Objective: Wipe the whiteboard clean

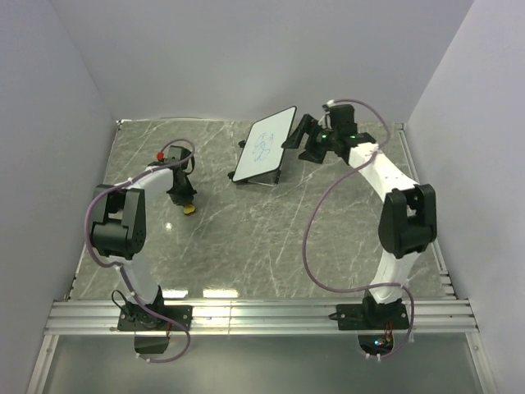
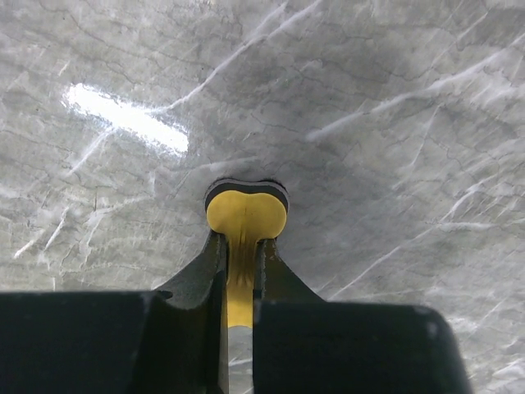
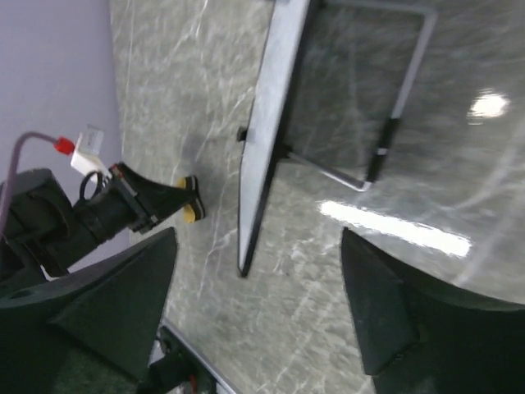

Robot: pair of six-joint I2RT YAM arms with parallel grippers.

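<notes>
While the right hand (image 1: 299, 135) gapes, the whiteboard (image 1: 264, 146) stands beside it.

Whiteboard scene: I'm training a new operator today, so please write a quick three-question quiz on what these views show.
1. True or false: the left gripper is shut on the yellow eraser.
2. Multiple choice: the scribbles on the whiteboard are A) red, B) blue, C) green.
3. Fill in: the right gripper, beside the whiteboard, is ____ (open or shut).

Key: 1 true; 2 B; 3 open.
</notes>
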